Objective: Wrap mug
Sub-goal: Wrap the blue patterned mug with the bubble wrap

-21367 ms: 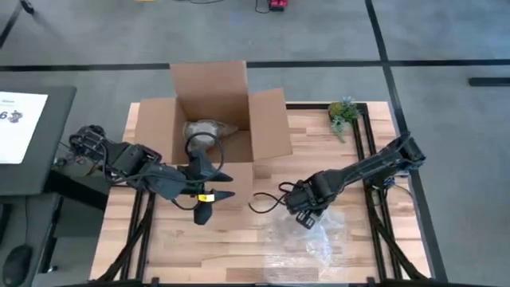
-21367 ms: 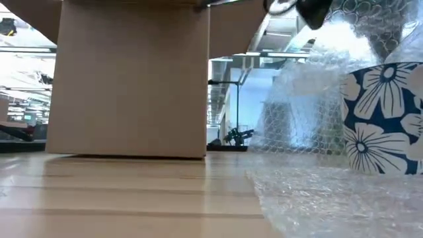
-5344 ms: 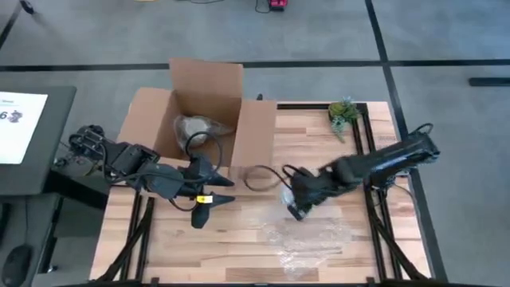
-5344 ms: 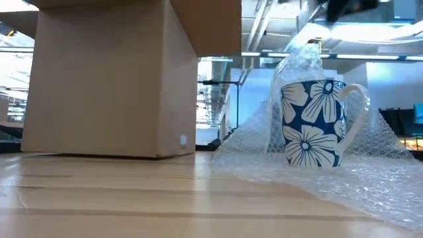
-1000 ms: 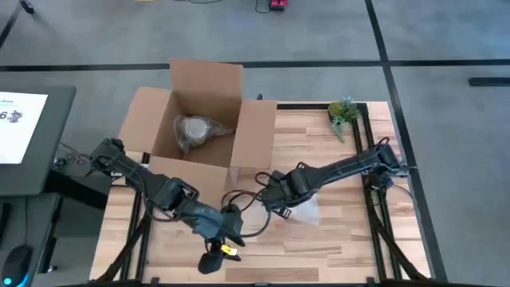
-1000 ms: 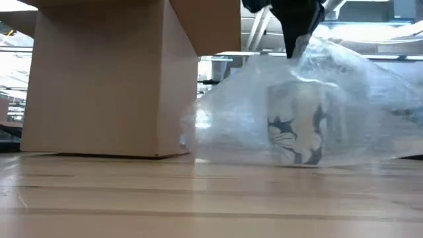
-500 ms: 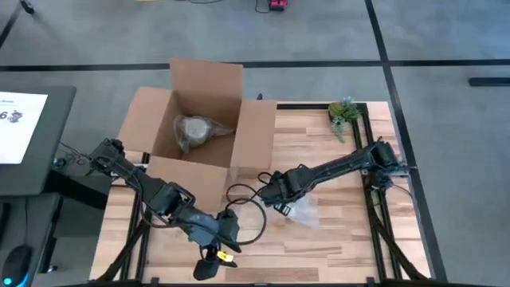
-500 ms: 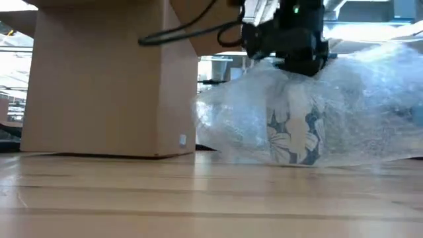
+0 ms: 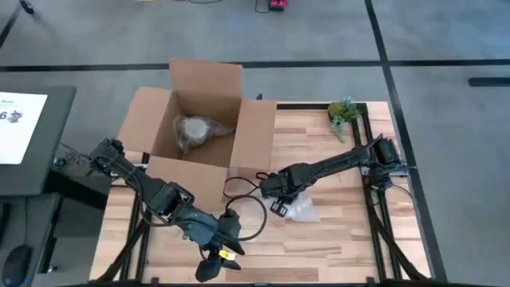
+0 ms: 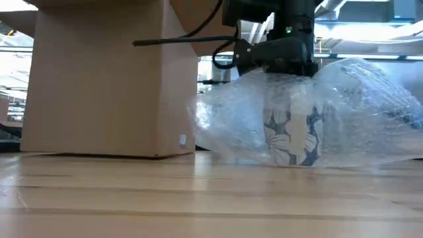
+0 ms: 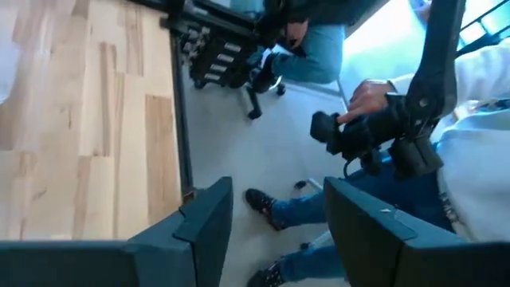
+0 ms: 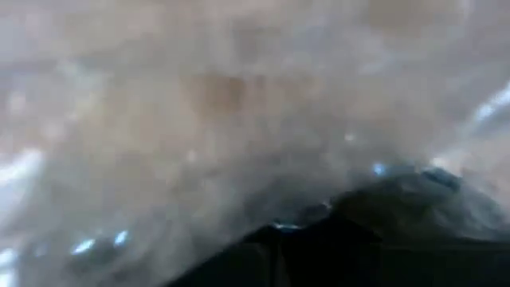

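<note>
One bench (image 9: 335, 235). One open box (image 9: 199, 119), with one wrapped bundle (image 9: 191, 131) inside. One mug (image 10: 291, 135), under one sheet of bubble wrap (image 10: 370, 125). One small plant (image 9: 343, 113). Two arms, each with one hand: left (image 9: 209, 265), right (image 9: 279, 206).

A blue-and-white flowered mug (image 10: 291, 137) stands upright under clear bubble wrap (image 10: 360, 112) draped over it, just at 4 o'clock of the table's middle.

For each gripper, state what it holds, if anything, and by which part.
The left gripper is open and holds nothing. The right gripper presses down on the top of the bubble wrap covering the mug; whether it grips the wrap cannot be told.
</note>
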Controlling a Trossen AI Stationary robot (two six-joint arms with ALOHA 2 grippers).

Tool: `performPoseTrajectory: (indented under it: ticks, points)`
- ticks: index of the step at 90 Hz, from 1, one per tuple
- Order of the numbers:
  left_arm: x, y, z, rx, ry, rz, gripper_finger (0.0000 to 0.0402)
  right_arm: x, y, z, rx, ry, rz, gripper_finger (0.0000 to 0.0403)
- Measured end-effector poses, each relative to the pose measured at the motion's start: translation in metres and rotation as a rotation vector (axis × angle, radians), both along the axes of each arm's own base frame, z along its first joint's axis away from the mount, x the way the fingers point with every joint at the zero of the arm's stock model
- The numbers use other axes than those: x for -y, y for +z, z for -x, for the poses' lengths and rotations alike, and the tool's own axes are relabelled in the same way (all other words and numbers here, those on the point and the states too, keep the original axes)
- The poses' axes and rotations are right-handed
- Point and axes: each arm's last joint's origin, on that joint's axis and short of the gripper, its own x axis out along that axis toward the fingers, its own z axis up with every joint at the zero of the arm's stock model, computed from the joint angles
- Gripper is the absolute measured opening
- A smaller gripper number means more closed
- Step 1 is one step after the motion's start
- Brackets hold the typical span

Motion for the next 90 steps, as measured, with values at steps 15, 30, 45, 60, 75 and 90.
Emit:
performPoseTrajectory:
  ticks: [15, 30, 45, 60, 75, 90]
  points:
    - [0.000, 0.002, -0.001, 0.027, -0.004, 0.006, 0.0175, -0.027, 0.005, 0.011, -0.031, 0.106, -0.093, 0.0000]
    - [0.000, 0.002, -0.002, 0.028, -0.005, 0.004, 0.0175, -0.050, 0.019, 0.026, -0.051, 0.112, -0.138, 0.0000]
    - [0.000, 0.002, -0.001, 0.025, -0.017, 0.010, 0.0175, -0.059, 0.048, 0.035, -0.015, 0.073, -0.161, 0.0000]
    - [0.001, 0.003, -0.001, 0.026, -0.048, 0.021, 0.0175, -0.058, 0.070, 0.041, 0.007, 0.023, -0.171, 0.0000]
    - [0.001, 0.003, -0.001, 0.025, -0.061, 0.023, 0.0175, -0.059, 0.069, 0.039, 0.005, -0.016, -0.182, 0.0000]
    - [0.002, 0.003, -0.001, 0.027, -0.066, 0.022, 0.0175, -0.062, 0.032, 0.031, -0.087, -0.040, -0.137, 0.0000]
